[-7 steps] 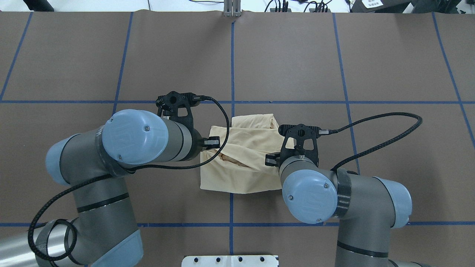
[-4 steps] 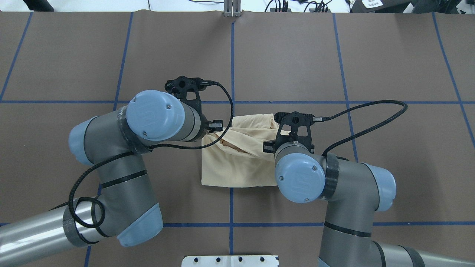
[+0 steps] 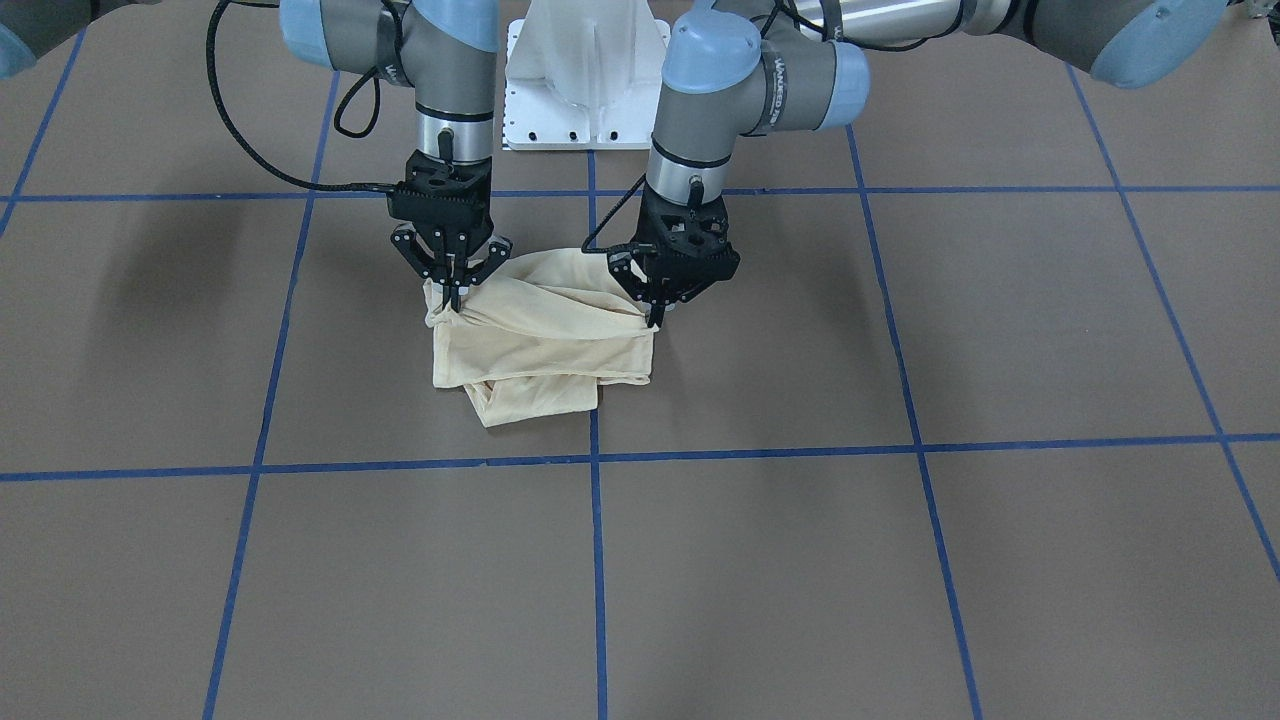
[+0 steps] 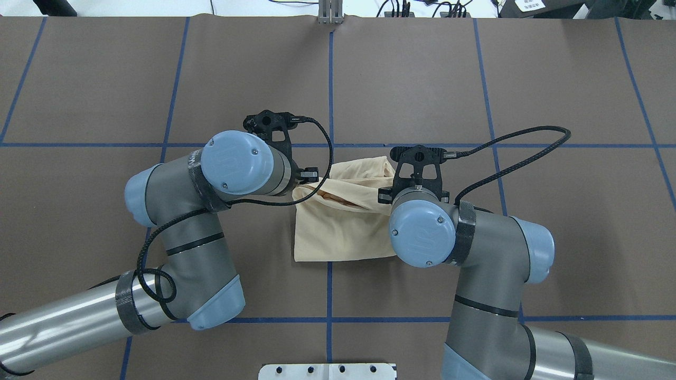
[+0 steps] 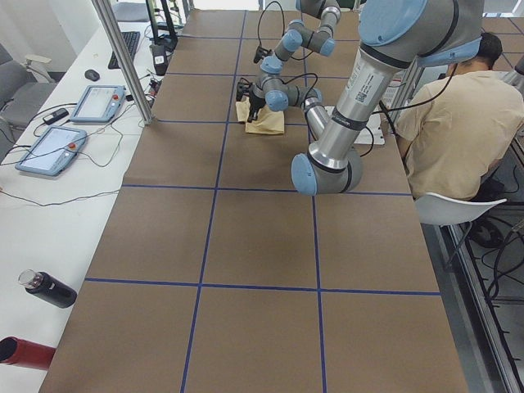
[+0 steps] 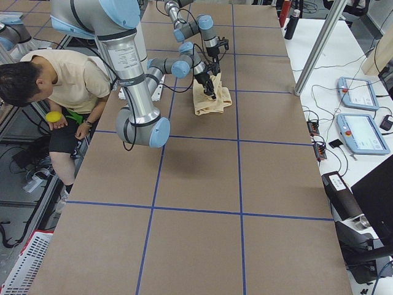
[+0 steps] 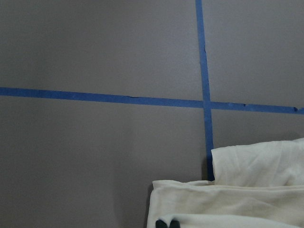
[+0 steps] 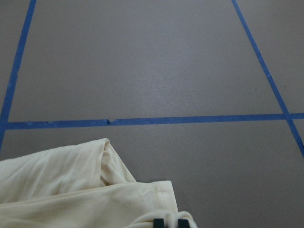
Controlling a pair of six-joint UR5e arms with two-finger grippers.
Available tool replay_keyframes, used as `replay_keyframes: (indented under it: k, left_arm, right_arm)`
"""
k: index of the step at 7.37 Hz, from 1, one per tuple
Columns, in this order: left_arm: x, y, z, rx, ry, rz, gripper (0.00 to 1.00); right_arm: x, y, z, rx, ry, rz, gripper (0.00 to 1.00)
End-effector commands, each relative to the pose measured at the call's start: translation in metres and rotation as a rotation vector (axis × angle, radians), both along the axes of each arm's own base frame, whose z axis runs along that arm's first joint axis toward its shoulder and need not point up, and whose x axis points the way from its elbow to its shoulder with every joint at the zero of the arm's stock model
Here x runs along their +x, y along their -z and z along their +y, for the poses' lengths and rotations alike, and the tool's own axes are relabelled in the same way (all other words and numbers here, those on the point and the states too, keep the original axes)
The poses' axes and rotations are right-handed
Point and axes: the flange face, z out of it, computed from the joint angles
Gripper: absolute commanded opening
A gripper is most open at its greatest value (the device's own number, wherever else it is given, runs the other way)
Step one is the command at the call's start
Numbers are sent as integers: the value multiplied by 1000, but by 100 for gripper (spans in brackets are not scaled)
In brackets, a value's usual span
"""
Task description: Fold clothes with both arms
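Note:
The pale cream-yellow shirt (image 4: 343, 232) lies partly folded in a bunch near the table's middle, with no print showing. It also shows in the front view (image 3: 540, 345) and both side views (image 5: 266, 123) (image 6: 212, 101). My left gripper (image 3: 655, 315) is shut on the shirt's left edge and holds it slightly off the table; from overhead it (image 4: 308, 179) is mostly hidden under the wrist. My right gripper (image 3: 455, 300) (image 4: 384, 196) is shut on the shirt's right edge. Each wrist view shows closed fingertips (image 7: 167, 223) (image 8: 170, 222) pinching cream cloth (image 7: 256, 199) (image 8: 71, 190).
The brown table cover carries blue tape grid lines (image 4: 330, 79). The white pedestal (image 3: 590, 90) stands at the robot's side of the table. A seated person (image 5: 458, 123) (image 6: 67, 80) is beside the table. Control pendants (image 5: 98, 102) and bottles (image 5: 49, 288) lie on a side bench.
Both grippers have moved away from the robot's base and further over the shirt, carrying the held cloth toward the far side. The shirt's near edge has slid forward with them.

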Motion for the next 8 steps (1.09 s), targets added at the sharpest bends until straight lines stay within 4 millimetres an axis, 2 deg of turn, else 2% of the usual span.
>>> replay_keyframes:
  k: [1, 2, 3, 4, 5, 7, 8]
  left_arm:
    - [-13, -6, -17, 39, -7, -24, 100]
    - [-39, -4, -37, 95, -35, -38, 100]
    - [-75, -13, -46, 188, -127, -64, 100]
    - [-109, -35, -48, 237, -188, -89, 100]
    - [-122, -39, -52, 263, -194, -104, 100]
    - [-122, -41, -51, 260, -194, -106, 100]
    - [-122, -41, -51, 261, -194, -105, 100]
  right_arm:
    - [8, -8, -36, -6, 23, -65, 100]
    - [22, 9, -51, -42, 131, -107, 100]
    - [22, 23, -49, -49, 150, -135, 100]
    - [9, 42, -37, -45, 166, -160, 100]
    - [-10, 46, -16, -64, 151, -181, 100]
    - [-44, 37, 30, -48, 173, -111, 98]
    - [-61, 26, 46, -48, 183, -80, 88]
